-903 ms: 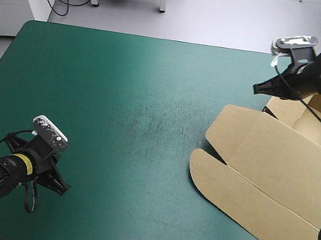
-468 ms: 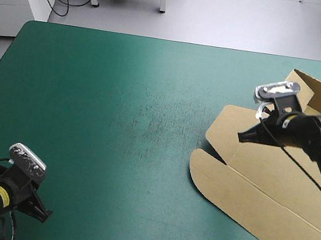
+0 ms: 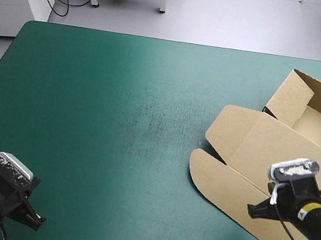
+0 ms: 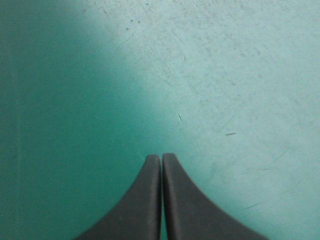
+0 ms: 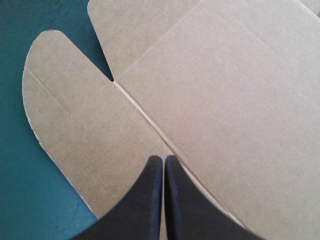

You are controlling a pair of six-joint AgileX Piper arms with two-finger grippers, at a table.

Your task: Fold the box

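Two grippers, both closed on nothing. Our left gripper [image 4: 161, 157], black fingers meeting in a point, hangs over teal-green cover [image 3: 117, 119] at the table's near left corner. Our right gripper [image 5: 160, 158], fingers pressed together, hangs over the flat lid [image 5: 225, 100] of the brown box [image 3: 254, 148], which we find at the table's right side, its walled tray [image 3: 317, 124] toward the far right corner.

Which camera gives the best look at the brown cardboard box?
The high view: the brown cardboard box appears almost whole, flat lid panels plus raised walls at the far right. The right wrist view shows only flat panels and a rounded flap; the left wrist view, only teal-green table cover.
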